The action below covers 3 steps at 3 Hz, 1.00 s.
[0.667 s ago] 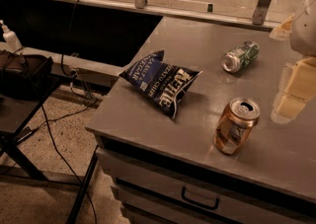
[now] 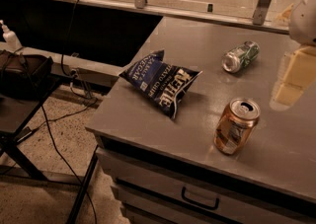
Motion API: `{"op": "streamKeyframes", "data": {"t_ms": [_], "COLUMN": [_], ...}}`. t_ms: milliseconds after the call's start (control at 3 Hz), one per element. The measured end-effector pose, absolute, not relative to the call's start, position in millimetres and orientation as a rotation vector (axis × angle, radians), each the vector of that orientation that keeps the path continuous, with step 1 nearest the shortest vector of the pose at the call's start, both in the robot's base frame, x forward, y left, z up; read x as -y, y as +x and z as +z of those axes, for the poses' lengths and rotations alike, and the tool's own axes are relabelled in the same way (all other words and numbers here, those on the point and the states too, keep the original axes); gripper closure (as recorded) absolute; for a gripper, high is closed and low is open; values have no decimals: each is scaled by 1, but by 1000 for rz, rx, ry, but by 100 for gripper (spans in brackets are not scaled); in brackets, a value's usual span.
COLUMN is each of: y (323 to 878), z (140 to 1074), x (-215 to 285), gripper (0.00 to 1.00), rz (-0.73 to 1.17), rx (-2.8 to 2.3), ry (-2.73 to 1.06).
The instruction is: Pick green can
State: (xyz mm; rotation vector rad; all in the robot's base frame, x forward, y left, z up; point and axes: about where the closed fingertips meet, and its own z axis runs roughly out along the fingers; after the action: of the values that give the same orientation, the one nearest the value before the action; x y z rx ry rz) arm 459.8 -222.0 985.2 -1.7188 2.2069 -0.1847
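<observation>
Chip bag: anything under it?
The chip bag lies on the grey tabletop; only tabletop shows around its edges. Whatever is beneath is covered. The green can lies apart to its right; the gripper hangs at the right edge.

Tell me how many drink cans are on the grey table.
2: the green-and-silver aluminium can lies on its side toward the back; the copper-coloured aluminium can stands upright nearer the front. The cream gripper hangs at far right.

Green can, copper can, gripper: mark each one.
green can (image 2: 241, 56), camera view, middle of its side; it lies tipped over.
copper can (image 2: 236, 127), camera view, middle of its upright side.
gripper (image 2: 287, 89), camera view, pale lower end, at the right edge.
</observation>
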Motion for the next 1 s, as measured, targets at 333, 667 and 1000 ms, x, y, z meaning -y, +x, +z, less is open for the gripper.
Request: {"op": "streamKeyframes", "data": {"t_ms": [333, 667, 1000], "y": [497, 547, 585], "z": [995, 995, 982], "x": [244, 273, 287], "gripper": [0, 0, 0], "rz": [-306, -431, -461], "rx": [-2151, -2009, -1866], "ry": [-1736, -1904, -2019]}}
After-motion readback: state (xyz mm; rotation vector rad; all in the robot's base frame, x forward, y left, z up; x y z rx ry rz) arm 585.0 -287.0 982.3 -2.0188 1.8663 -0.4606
